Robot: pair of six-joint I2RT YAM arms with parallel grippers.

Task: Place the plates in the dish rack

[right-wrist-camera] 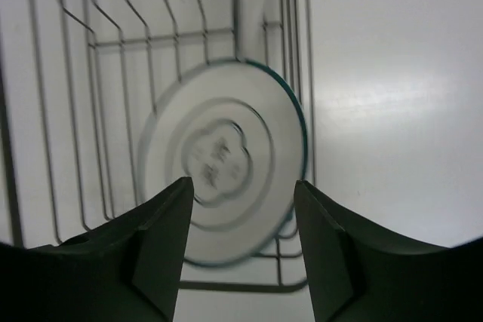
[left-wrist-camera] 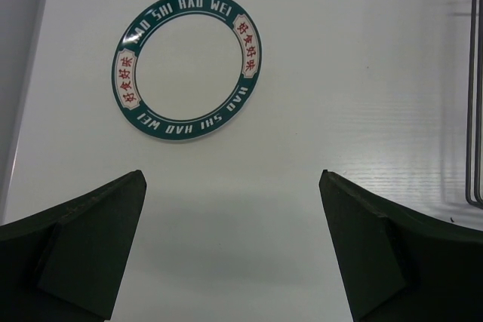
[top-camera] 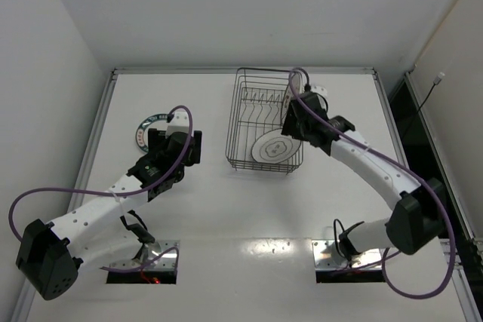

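The dark wire dish rack (top-camera: 240, 111) stands at the middle back of the table. A white plate with grey rings (top-camera: 273, 148) lies tilted in its near end; it looks blurred in the right wrist view (right-wrist-camera: 226, 133). My right gripper (top-camera: 296, 122) hangs over the rack, open and empty (right-wrist-camera: 243, 182), just above that plate. The green-rimmed plate (left-wrist-camera: 187, 64) lies flat on the table to the left (top-camera: 151, 127). My left gripper (top-camera: 172, 142) is open and empty (left-wrist-camera: 232, 175), just short of it. The orange-patterned plate is not clearly visible.
The rack's upright prongs (right-wrist-camera: 98, 43) fill its far half. A pale upright thing (right-wrist-camera: 253, 5) stands among the wires at the rack's far right. The rack's edge shows at the right of the left wrist view (left-wrist-camera: 475, 111). Walls close the table's sides.
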